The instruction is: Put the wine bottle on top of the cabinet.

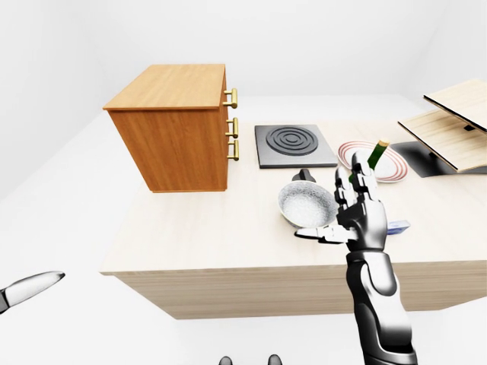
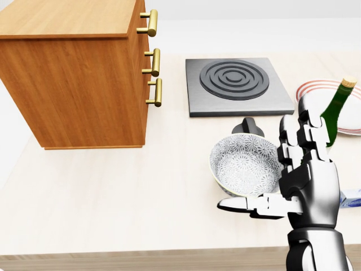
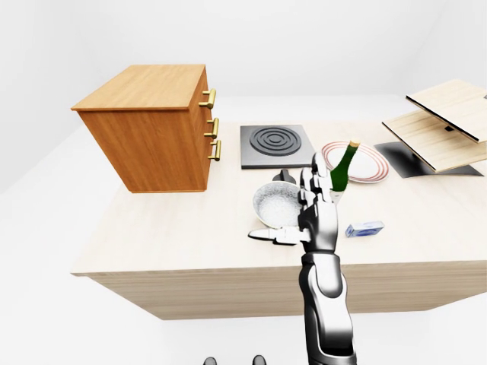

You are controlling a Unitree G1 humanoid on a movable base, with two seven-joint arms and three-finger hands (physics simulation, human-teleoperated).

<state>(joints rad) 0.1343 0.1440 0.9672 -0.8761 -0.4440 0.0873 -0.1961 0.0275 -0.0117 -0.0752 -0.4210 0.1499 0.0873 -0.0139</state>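
The dark green wine bottle (image 2: 335, 116) with a gold top stands on the counter at the left edge of a red-rimmed plate (image 2: 318, 90). My right hand (image 2: 285, 169) is open, fingers upright and thumb pointing left. It hangs just below and left of the bottle, and its fingers cover the bottle's lower left side. Nothing is in its grasp. The wooden cabinet (image 2: 73, 84) with brass handles sits at the counter's left, and its flat top (image 1: 171, 84) is bare. Only a tip of my left hand (image 1: 30, 289) shows, low at the left of the left-eye view.
A patterned bowl (image 2: 245, 164) sits directly left of my right hand, with a small dark knob (image 2: 248, 125) above it. A grey hotplate (image 2: 237, 84) lies between cabinet and plate. A blue box (image 3: 365, 228) and stacked wooden boards (image 1: 449, 122) are at the right.
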